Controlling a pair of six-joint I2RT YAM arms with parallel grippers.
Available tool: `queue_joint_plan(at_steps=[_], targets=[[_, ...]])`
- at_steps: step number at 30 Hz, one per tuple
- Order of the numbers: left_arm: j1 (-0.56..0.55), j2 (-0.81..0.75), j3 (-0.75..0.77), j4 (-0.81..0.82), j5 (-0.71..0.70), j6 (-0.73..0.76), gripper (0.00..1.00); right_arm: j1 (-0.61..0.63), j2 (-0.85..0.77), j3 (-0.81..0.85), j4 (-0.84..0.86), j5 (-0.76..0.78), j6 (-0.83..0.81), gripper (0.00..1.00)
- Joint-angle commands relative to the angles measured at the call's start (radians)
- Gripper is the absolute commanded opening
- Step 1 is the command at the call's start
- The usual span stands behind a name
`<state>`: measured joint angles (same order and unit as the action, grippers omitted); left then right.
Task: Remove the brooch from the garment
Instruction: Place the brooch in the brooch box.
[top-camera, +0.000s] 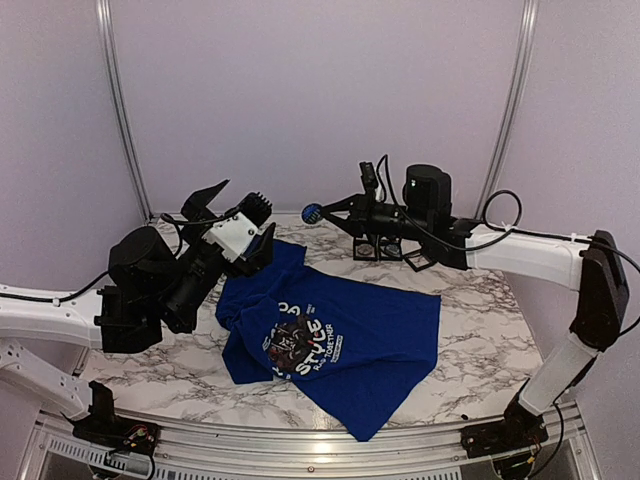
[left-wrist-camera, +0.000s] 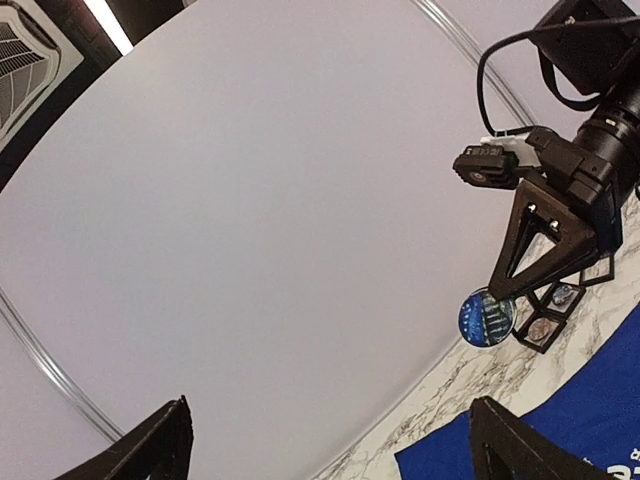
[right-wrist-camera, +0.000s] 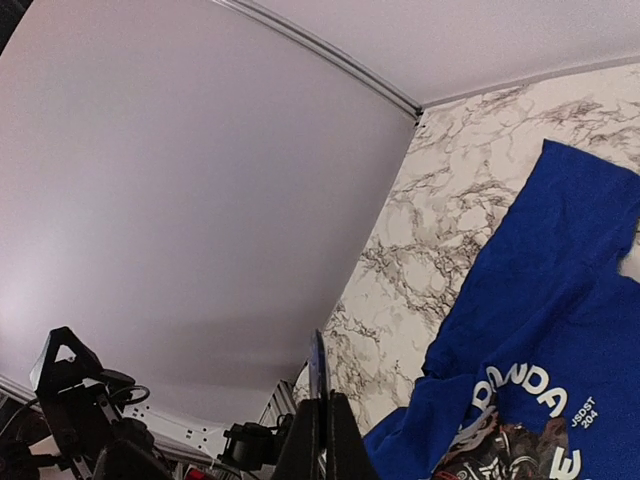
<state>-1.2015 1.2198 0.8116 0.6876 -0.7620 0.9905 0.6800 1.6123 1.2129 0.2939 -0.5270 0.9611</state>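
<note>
Garment (top-camera: 350, 345), royal-blue T-shirt, lies rumpled on marble desk (top-camera: 480, 330) between both arms, panda print and white lettering facing up. Right tool (top-camera: 320, 211) held high over far side of desk, tips pinched tight on round blue brooch (top-camera: 311, 212); brooch in air, well apart from shirt. Left tool (left-wrist-camera: 330, 415) hangs above shirt's far-left corner, fingers (left-wrist-camera: 160, 445) spread wide, nothing between them. Small black stands (top-camera: 380, 248) sit on desk under right tool; contents possibly tiny pictures, too small to say.
</note>
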Motion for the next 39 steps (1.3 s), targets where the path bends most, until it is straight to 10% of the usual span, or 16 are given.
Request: queue_joint_plan(at_steps=[1,17,39], targets=[[0.004,-0.042,0.033,-0.162,-0.011,-0.321,0.99,-0.053,-0.009,-0.056,0.032,0.069,-0.013,0.00],[0.185,-0.163,0.012,-0.378,0.238,-0.937,0.99,-0.288,0.029,-0.282,0.146,0.208,-0.064,0.00],[0.243,-0.189,0.026,-0.471,0.316,-1.040,0.99,-0.561,0.303,-0.204,0.211,0.156,-0.158,0.00]])
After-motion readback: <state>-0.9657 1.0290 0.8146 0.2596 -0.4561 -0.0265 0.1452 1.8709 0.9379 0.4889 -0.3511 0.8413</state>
